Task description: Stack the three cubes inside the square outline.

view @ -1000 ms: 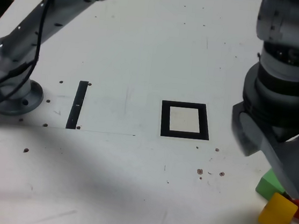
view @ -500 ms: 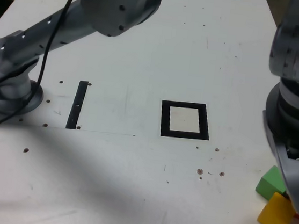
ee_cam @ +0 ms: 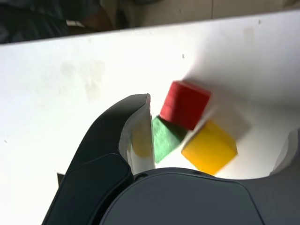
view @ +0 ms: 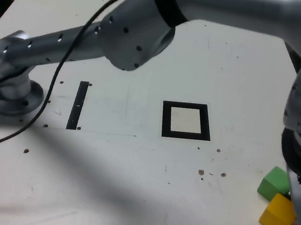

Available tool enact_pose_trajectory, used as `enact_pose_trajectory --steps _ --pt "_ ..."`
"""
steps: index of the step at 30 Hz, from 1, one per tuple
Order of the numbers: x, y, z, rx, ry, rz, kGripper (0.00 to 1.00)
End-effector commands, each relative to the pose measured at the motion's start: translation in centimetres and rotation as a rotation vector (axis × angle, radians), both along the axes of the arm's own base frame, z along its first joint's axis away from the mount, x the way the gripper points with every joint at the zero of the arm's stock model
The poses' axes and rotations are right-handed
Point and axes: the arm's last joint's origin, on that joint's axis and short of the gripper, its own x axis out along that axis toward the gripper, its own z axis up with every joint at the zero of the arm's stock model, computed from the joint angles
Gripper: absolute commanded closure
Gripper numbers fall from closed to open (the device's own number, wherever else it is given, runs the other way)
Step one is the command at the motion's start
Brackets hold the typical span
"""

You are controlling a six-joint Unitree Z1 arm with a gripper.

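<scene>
Between the wide-open, empty gripper (ee_cam: 220, 136) sit three cubes; the red cube (ee_cam: 185, 104) (wrist view only) shows.

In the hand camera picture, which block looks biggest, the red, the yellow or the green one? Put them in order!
1. Yellow cube and red cube: they look about alike, too close to rank.
2. Green cube: looks smallest, but the other two and the gripper finger partly hide it.
</scene>
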Motion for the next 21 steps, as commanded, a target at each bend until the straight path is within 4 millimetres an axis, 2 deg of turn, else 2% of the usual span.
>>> enact_pose_trajectory --steps 1,9,21 --pt "0.4 -0.2 -0.4 0.017 -0.018 -0.007 0.02" --pt "1.0 -0.2 -1.4 0.094 -0.038 -0.016 0.03" --pt "1.4 0.1 -2.4 0.116 -0.021 -0.015 0.07"
